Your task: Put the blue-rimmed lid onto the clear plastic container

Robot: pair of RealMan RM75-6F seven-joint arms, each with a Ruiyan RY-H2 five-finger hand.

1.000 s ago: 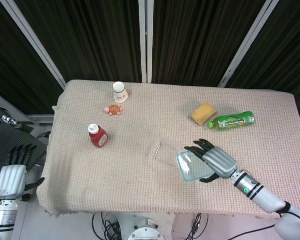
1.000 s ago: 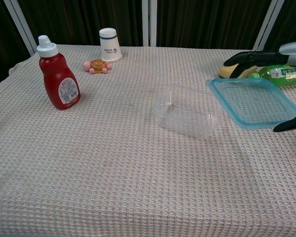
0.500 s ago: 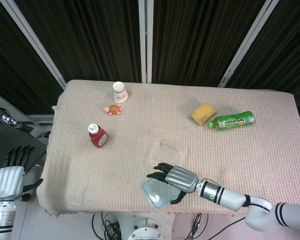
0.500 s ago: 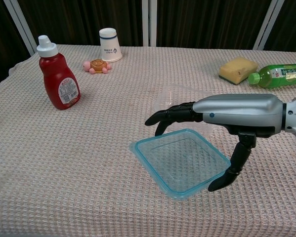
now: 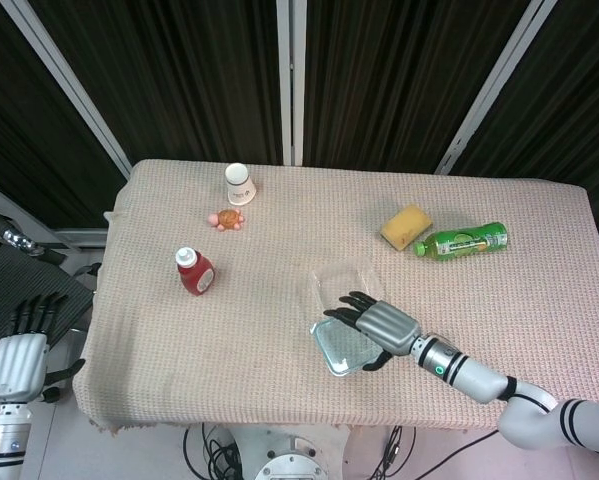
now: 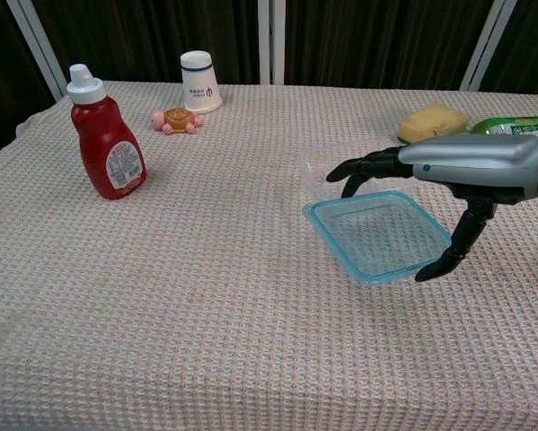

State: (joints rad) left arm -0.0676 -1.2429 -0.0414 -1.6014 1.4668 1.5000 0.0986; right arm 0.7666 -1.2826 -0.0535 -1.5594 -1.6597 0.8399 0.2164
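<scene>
My right hand (image 5: pixel 377 325) (image 6: pixel 471 165) holds the blue-rimmed lid (image 5: pixel 343 346) (image 6: pixel 381 235) by its right edge, fingers (image 6: pixel 366 168) over the far rim and thumb under the near corner. The lid hangs roughly flat, a little above the cloth. The clear plastic container (image 5: pixel 339 280) (image 6: pixel 321 169) stands just behind the lid, its near side covered by the lid and hand. My left hand (image 5: pixel 21 350) hangs beyond the table's left front corner, fingers apart, holding nothing; the chest view does not show it.
A red ketchup bottle (image 5: pixel 195 272) (image 6: pixel 107 135) stands at the left. A paper cup (image 5: pixel 239 185) (image 6: pixel 199 81) and a toy turtle (image 5: pixel 228 218) (image 6: pixel 175 118) sit at the back. A yellow sponge (image 5: pixel 406 226) (image 6: pixel 433 121) and a green bottle (image 5: pixel 464 241) (image 6: pixel 520 126) lie back right.
My right hand swung the lid from the right side toward the front edge, then carried it back and rightward, up against the container's near side. The left hand stayed put.
</scene>
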